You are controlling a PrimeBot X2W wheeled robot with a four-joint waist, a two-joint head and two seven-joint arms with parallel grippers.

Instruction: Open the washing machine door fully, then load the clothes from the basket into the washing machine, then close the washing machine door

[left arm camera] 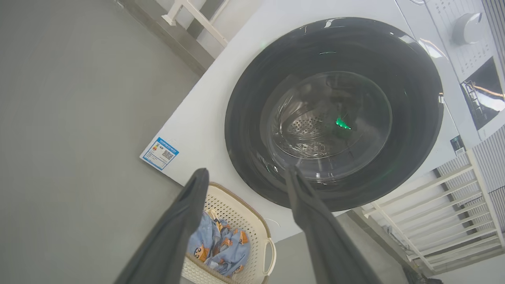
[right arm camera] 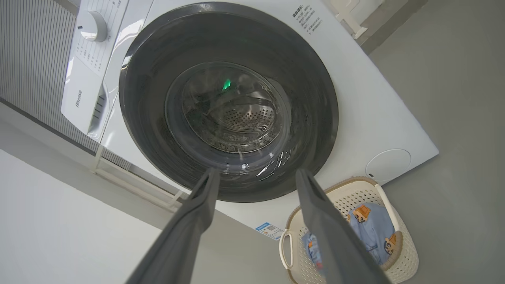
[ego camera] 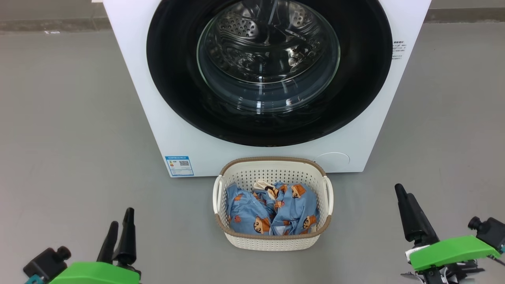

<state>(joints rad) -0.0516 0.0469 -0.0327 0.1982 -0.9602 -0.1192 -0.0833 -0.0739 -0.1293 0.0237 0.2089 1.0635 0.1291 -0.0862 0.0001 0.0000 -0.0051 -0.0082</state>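
The white washing machine (ego camera: 134, 79) stands straight ahead, and its door (ego camera: 177, 79), a glossy black rim around a clear glass bowl, lies flush against the front. On the floor before it sits the cream basket (ego camera: 272, 163), holding the light blue printed clothes (ego camera: 272, 213). My left gripper (ego camera: 121, 217) hovers low at the basket's left and my right gripper (ego camera: 404, 191) at its right, both well apart from it. In the left wrist view the left gripper (left arm camera: 246, 171) is open and empty before the door (left arm camera: 252, 98). The right gripper (right arm camera: 257, 170) is likewise open and empty.
Grey floor spreads on both sides of the machine. A blue label (ego camera: 179, 165) is stuck on its lower left front. A white railed rack (left arm camera: 434, 205) stands beside the machine, and a control knob (left arm camera: 467, 27) tops the front panel.
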